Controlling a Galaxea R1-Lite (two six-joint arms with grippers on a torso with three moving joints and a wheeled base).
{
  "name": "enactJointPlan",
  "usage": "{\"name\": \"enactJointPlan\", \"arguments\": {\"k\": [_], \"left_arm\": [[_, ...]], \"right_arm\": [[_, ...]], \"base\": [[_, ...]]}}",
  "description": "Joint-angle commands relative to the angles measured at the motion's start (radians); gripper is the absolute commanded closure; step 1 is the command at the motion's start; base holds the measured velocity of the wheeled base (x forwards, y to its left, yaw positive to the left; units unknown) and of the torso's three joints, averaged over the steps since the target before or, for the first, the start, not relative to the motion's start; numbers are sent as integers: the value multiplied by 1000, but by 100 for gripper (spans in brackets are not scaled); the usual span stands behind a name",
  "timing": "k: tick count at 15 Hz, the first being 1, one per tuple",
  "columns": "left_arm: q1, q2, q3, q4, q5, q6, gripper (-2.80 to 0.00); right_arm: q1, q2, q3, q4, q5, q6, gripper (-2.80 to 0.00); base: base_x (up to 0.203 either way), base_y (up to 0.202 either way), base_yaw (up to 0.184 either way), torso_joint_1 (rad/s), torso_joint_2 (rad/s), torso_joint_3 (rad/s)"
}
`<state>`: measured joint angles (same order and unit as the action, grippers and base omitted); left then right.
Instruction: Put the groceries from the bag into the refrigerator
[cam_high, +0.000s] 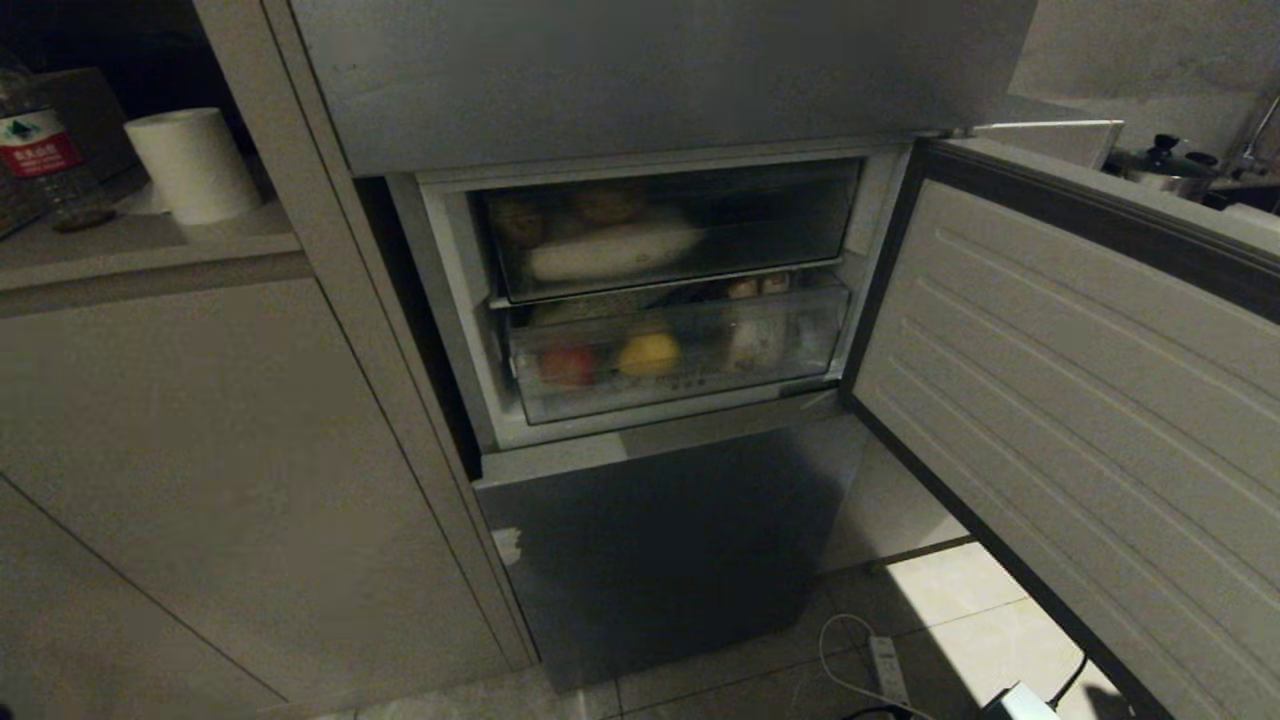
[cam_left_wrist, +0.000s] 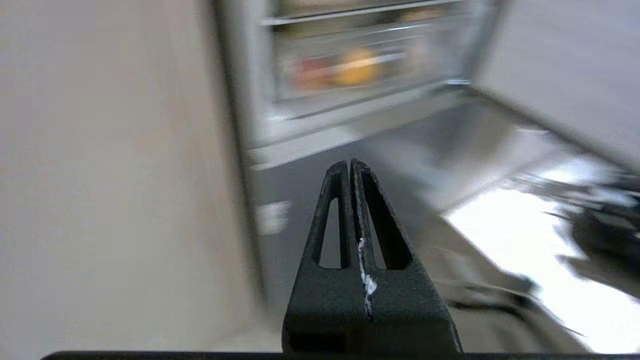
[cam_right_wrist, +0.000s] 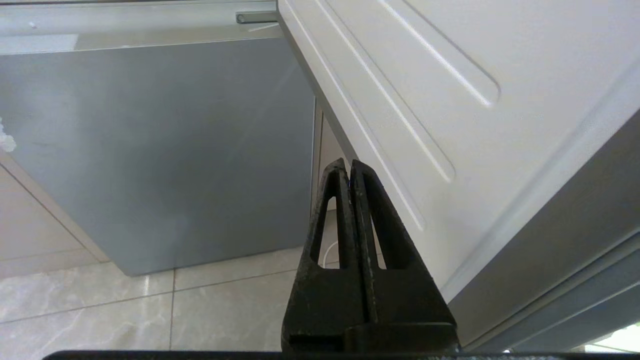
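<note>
The tall grey-steel refrigerator (cam_high: 660, 80) is cut off by the head view's upper edge, and the pale lumps and long white pack behind its dim upper clear drawer (cam_high: 665, 235) are too murky to identify. In the left wrist view the whole scene is smeared, so the red and yellow items in the lower clear drawer (cam_left_wrist: 360, 65) show only as colour blobs. The clear plastic water bottle with red label (cam_high: 40, 150) and the white power strip (cam_high: 885, 670) on the floor run partly out of the picture or into shadow.

Water bottle (cam_high: 40, 150) label: print too blurred to read.
</note>
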<state>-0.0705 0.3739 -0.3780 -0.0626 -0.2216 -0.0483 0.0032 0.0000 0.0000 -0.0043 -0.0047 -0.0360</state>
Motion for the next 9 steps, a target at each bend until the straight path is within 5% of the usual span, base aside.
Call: {"name": "enactJointPlan", "arguments": {"k": [1,9], "left_arm": [[-74,406,-65,-100,-52,-34,0],[-190,1378,-142,-876,-162,-126,0]], "right_arm": [[0,2,2,0,0,-1,0],[0,2,2,1,0,1,0]], "base": [[0,0,0,0,0,0],[0,0,0,0,0,0]]}}
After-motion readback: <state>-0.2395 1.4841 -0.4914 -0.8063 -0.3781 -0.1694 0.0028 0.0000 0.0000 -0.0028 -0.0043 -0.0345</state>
